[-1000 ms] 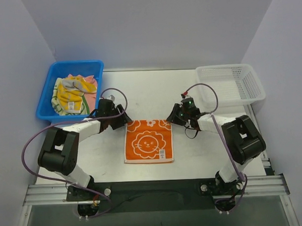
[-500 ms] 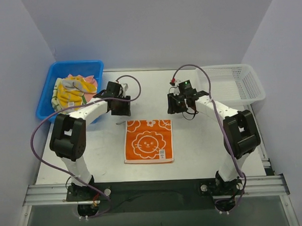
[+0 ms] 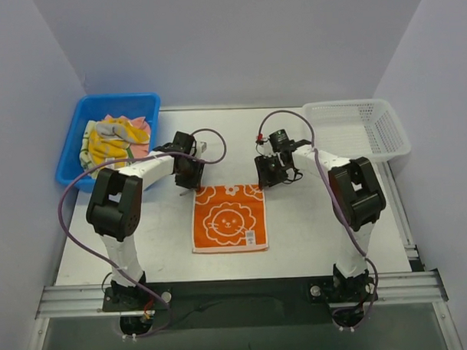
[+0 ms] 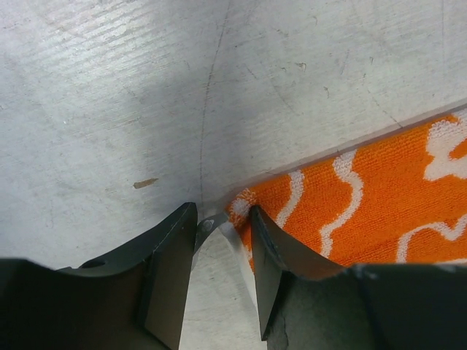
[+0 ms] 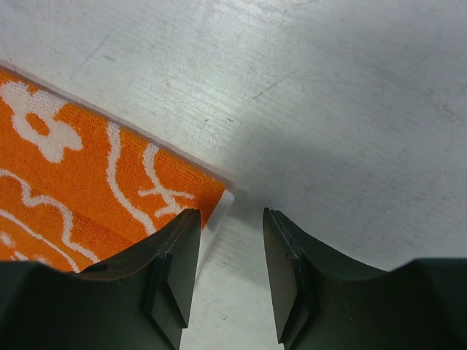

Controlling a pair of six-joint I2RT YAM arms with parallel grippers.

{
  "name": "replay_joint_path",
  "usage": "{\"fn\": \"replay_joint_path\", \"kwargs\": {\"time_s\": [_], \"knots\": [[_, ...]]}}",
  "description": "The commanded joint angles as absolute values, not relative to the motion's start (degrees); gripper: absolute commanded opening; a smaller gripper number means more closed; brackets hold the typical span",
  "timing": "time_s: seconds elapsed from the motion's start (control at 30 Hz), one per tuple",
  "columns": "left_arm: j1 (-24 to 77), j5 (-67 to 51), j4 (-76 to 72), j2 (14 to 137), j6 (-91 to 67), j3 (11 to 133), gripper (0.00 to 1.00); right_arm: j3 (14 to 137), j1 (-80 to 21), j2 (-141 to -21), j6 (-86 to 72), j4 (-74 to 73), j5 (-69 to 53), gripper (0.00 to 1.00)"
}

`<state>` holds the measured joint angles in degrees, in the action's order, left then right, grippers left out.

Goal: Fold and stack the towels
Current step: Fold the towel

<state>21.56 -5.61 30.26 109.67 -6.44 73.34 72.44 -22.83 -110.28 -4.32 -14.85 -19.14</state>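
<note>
- A blue bin at the far left of the counter holds a heap of towels: mostly yellow, with pale green and pink showing.
- A white basket stands at the far right.
- An orange towel lies flat between the arms. Only the overhead view shows all of its white lion face.
- The left gripper is at the towel's far left corner and the right gripper at its far right corner.
- The left wrist camera shows the left gripper spread, with the corner at its right fingertip.
- The right wrist camera shows the right gripper spread too. A white tab on the corner lies just inside the left finger.
</note>
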Motion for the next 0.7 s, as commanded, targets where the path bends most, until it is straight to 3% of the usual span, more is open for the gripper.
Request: {"fn": "replay_joint_path", "kwargs": {"time_s": [0.0, 0.33, 0.67], "knots": [[21.4, -5.2, 31.2, 111.9, -4.7, 74.5, 0.46, 74.7, -22.7, -111.9, -3.0, -18.0, -20.9, 0.40], [21.4, -5.7, 31.4, 112.9, -4.1, 74.6, 0.46, 79.3, -23.1, -115.7, -1.1, -19.8, -22.1, 0.42], [21.3, -6.5, 31.8, 113.7, -4.2, 75.0, 0.36, 80.2, -24.3, -118.1, -0.4, -24.3, -23.3, 0.33]]}}
